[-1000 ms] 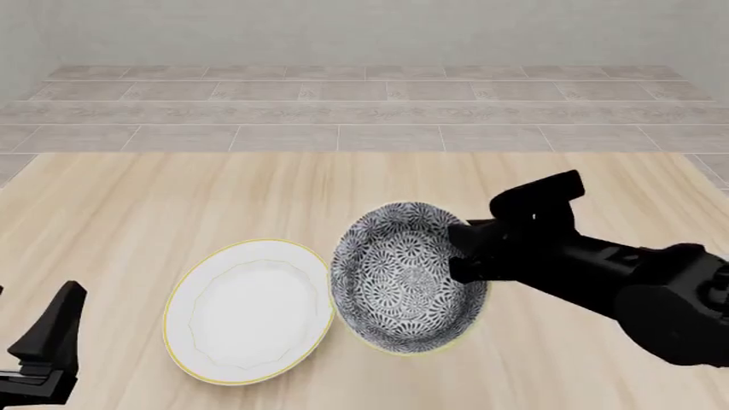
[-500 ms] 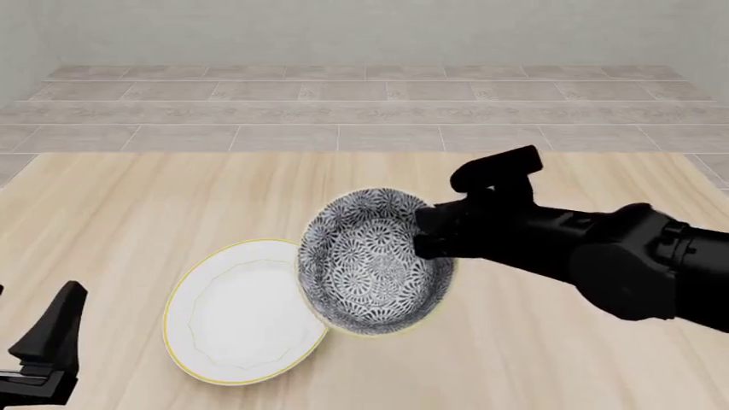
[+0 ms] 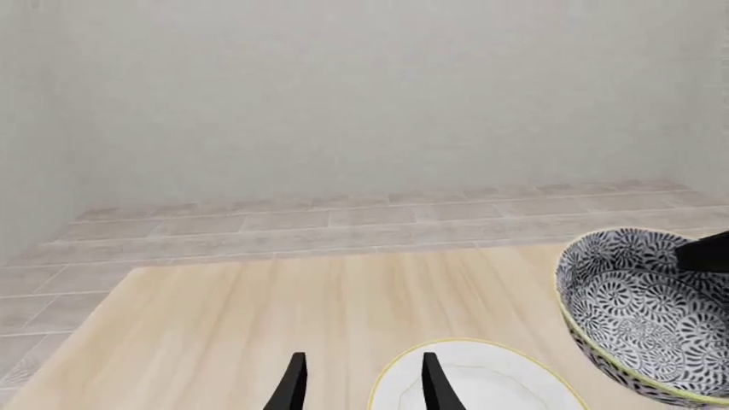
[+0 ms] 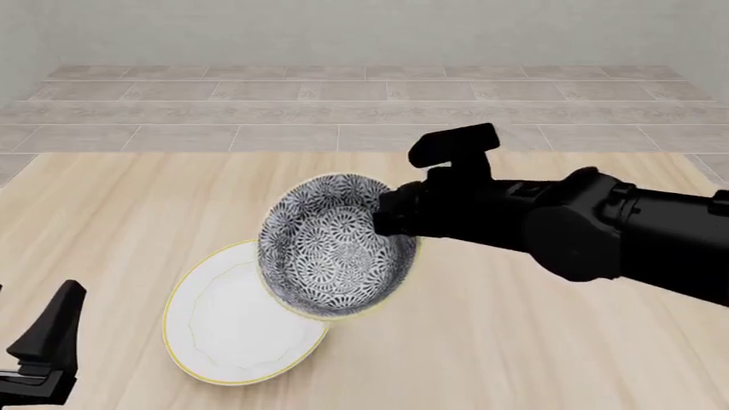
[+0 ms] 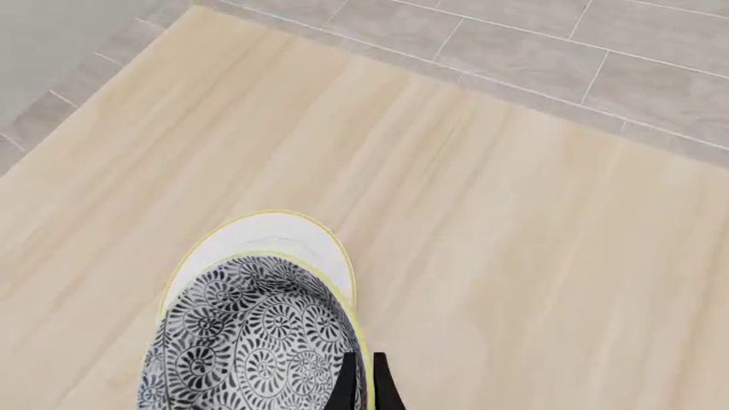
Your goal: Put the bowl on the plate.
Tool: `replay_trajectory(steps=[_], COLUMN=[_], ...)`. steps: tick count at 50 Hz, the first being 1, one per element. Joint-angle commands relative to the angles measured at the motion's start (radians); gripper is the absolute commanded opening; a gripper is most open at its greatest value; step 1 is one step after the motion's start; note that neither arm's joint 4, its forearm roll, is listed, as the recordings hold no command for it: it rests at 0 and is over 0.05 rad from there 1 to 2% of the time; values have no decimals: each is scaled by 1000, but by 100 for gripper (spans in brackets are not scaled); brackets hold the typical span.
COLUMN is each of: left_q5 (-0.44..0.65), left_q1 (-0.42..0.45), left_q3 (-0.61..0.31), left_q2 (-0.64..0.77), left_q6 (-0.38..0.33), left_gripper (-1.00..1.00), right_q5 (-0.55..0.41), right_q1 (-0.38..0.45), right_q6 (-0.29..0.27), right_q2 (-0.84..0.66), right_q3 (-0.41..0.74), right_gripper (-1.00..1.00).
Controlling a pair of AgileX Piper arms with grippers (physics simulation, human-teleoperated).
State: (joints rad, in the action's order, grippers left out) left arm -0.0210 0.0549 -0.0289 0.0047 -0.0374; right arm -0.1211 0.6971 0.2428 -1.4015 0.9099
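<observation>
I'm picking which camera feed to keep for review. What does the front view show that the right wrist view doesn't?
Only the front view shows the right arm carrying the tilted bowl, and the idle left gripper. Both views show the right gripper pinching the bowl's rim. Both show the bowl overlapping the plate on the table.

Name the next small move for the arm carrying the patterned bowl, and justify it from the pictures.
Probably carry it a little further left and toward the arms. The right tool grips the bowl by its rim, held above the table and overlapping only the right part of the plate, so it is not yet centred for lowering.
</observation>
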Motion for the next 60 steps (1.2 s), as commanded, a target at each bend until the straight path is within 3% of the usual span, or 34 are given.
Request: replay_trajectory(steps=[1, 3, 40, 60], left_q5=[-3, -1, 2, 13], left_q1=[1, 0, -5, -4], left_q3=[-4, -7, -12, -28], left_q2=[4, 2, -2, -4], left_q6=[0, 1, 4, 5], left_gripper=[100, 100, 100, 100], right_q5=[-21, -22, -87, -69], right_q1=[38, 51, 114, 122], right_q6=[36, 60, 151, 203], right_q2=[-57, -74, -273, -356], right_q3=[75, 86, 310, 340], right_gripper=[-100, -100, -100, -100])
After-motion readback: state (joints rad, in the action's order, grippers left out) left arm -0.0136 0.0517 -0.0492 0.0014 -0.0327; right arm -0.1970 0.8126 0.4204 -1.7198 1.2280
